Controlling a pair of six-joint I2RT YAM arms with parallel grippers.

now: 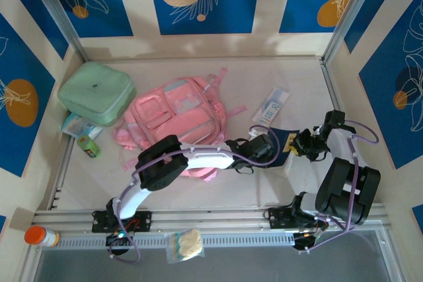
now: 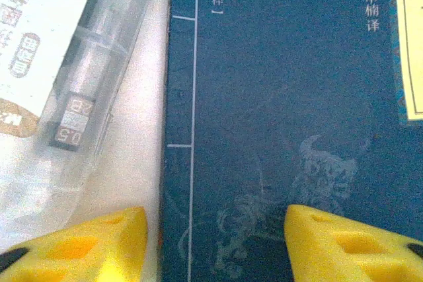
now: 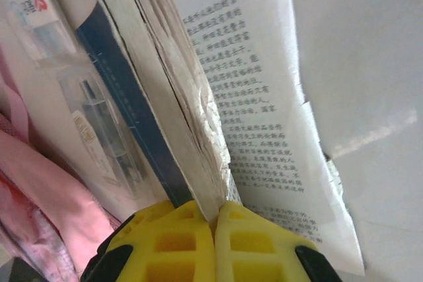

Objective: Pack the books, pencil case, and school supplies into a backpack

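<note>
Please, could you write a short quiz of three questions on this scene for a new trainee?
1. True or false: the right gripper is shut on the pages of the navy book.
2. The left gripper is: A) open above the navy book; B) shut on a pen; C) holding a bottle.
3. Which large thing lies just left of the pink backpack?
Key: 1 true; 2 A; 3 the green case.
</note>
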